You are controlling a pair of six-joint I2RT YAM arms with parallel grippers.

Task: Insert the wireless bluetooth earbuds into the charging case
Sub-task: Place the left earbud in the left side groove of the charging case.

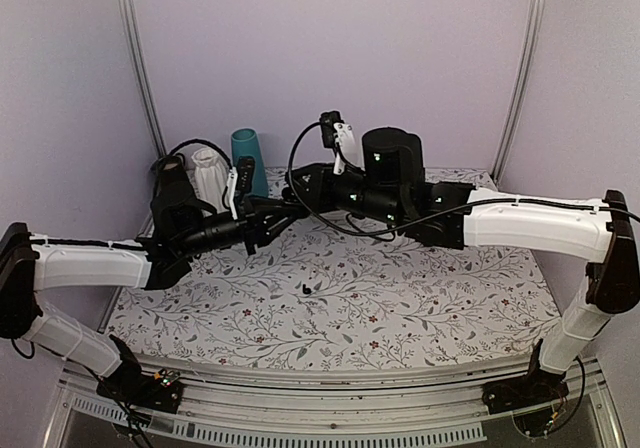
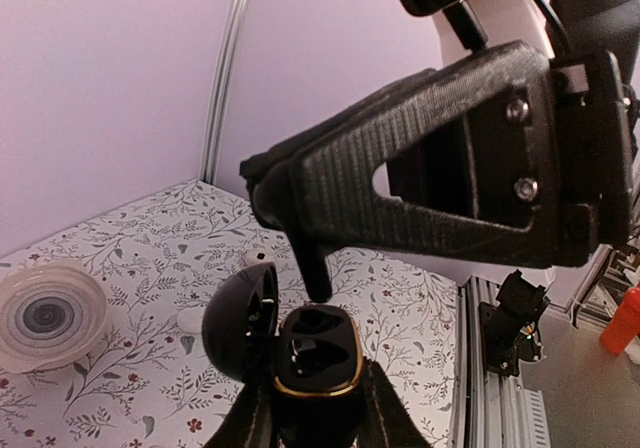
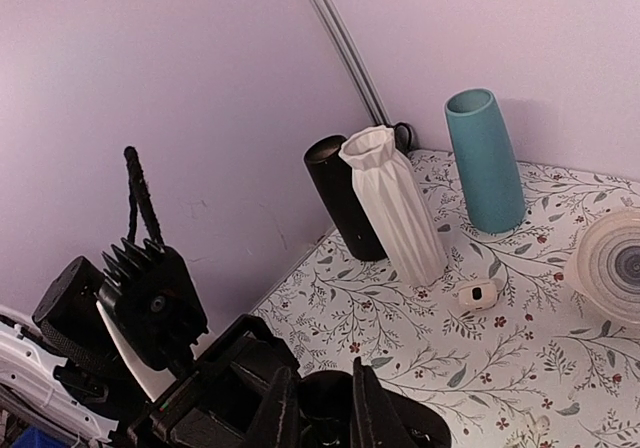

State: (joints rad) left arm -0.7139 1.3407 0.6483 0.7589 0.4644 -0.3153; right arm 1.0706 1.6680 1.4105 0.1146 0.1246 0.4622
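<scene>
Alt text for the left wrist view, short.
The left gripper clamps the open charging case, lid tipped to the left, while the right gripper holds a black earbud right over its socket. Floral cloth lies beneath.

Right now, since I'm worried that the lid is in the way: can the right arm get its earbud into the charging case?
Probably yes. The left gripper holds the charging case with its lid swung aside. The earbud pinched in the right gripper is poised right over the open socket, with nothing between them.
</scene>
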